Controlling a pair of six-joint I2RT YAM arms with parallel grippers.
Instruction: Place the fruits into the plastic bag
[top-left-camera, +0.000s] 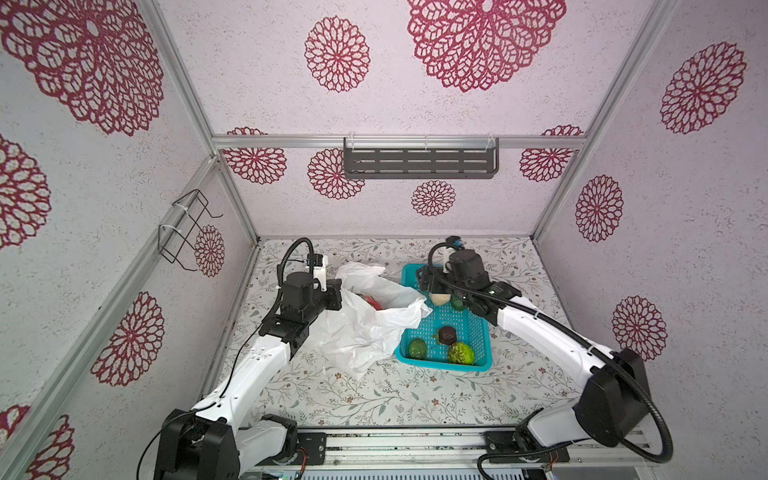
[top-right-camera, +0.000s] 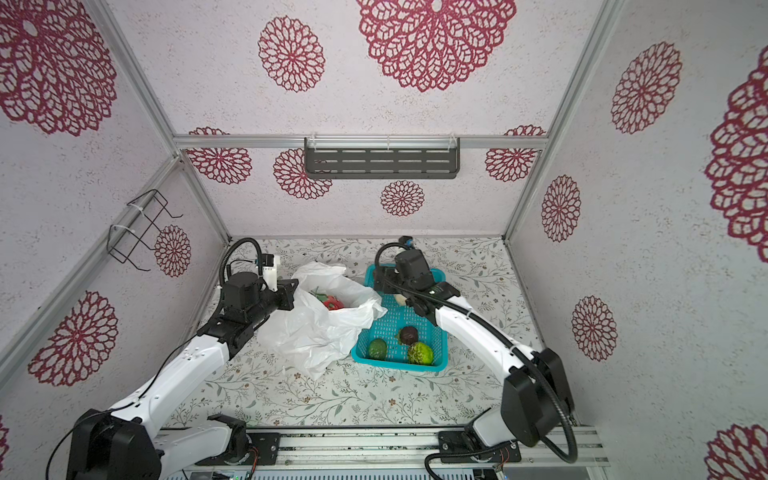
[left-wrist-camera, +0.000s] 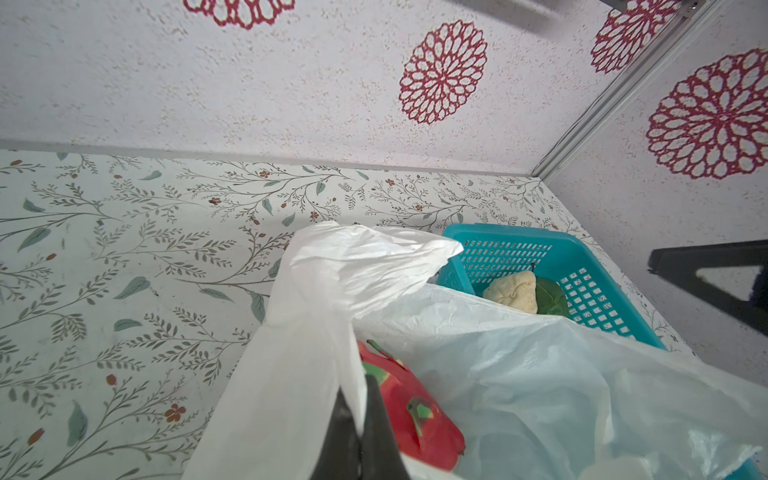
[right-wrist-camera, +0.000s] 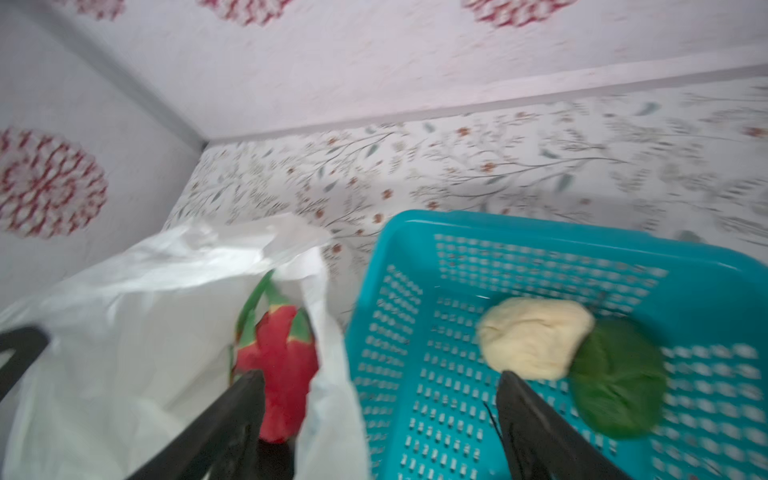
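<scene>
Left gripper (left-wrist-camera: 355, 388) clamps plastic bag (left-wrist-camera: 519, 365) rim; right gripper (right-wrist-camera: 380, 376) spread wide over teal basket (right-wrist-camera: 519, 230) wall, red fruit (left-wrist-camera: 415, 424) inside bag

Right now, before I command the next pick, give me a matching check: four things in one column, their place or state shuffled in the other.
Things:
1. red fruit
2. bumpy light-green fruit
3. left claw
4. right claw

Place or state:
A. open, holding nothing
B. in the teal basket
C. shut on the plastic bag
D. inside the plastic bag

Pairs: 1-D, 2-B, 3-C, 4-A
</scene>
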